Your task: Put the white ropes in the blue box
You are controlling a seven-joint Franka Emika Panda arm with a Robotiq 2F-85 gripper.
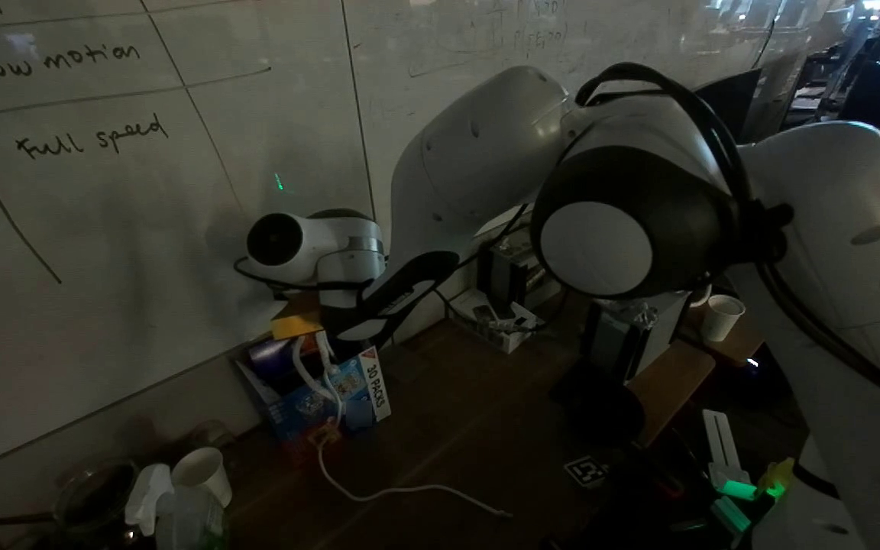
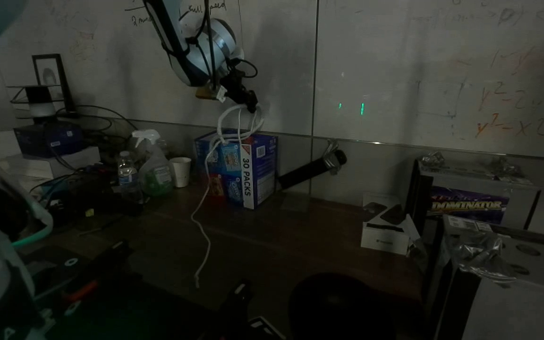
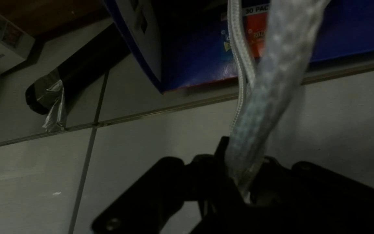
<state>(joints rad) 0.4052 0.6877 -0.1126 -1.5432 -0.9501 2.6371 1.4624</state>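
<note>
– Gripping what?
– Pinching looped white braided rope [image 3: 278,74] in the black two-fingered gripper [image 2: 252,105], near the blue printed cardboard box [image 2: 236,165].
– Directly over it?
– Unclear: dim, and cropped in the wrist view.

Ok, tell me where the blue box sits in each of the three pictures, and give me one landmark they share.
In an exterior view: the blue box is left of centre, in the lower half.
In an exterior view: the blue box is just left of centre, at mid-height.
Wrist view: the blue box runs along the top to the right edge, partly cut off.
Shared landmark: the white rope, crossing in front of it in all three.
</note>
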